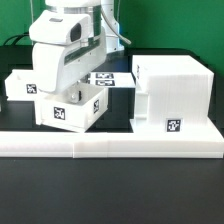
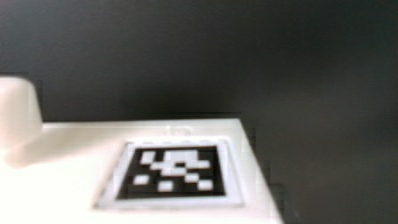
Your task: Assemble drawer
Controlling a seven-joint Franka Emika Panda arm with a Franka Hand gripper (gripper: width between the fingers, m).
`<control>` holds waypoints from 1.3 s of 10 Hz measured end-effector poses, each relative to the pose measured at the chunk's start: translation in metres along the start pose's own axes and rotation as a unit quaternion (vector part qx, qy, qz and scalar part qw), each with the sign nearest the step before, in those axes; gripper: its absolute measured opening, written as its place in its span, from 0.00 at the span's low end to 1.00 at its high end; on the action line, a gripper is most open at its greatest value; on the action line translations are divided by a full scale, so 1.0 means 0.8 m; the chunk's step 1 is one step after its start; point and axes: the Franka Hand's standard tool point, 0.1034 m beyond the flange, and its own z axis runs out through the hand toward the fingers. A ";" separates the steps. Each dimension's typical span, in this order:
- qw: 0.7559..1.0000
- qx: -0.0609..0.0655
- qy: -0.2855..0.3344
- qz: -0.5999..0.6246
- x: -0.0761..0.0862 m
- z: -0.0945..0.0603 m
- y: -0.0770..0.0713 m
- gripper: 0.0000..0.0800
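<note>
The large white drawer shell stands on the exterior view's right, with a tag low on its front. Two smaller white drawer boxes lie on the exterior view's left: one nearer the front with a tag, and one behind it. My gripper hangs low over the nearer box, its fingers mostly hidden by the arm's white body. The wrist view shows a white box face with a square tag and a small knob. No fingers show there.
A long low white L-shaped rail runs along the front of the black table. The marker board lies behind, between the boxes and the shell. A rounded white part stands at the edge of the wrist view.
</note>
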 end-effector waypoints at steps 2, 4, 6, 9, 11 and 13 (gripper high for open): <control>0.999 0.018 -0.006 -0.042 0.003 -0.001 0.000 0.06; 0.998 0.019 -0.007 -0.053 -0.001 0.001 -0.001 0.06; 0.998 0.017 -0.005 -0.062 0.009 0.001 0.006 0.06; 0.995 0.008 -0.010 -0.095 0.013 0.001 0.013 0.06; 0.991 0.009 -0.013 -0.135 0.010 0.001 0.014 0.06; 0.990 0.009 -0.014 -0.141 0.009 0.001 0.014 0.06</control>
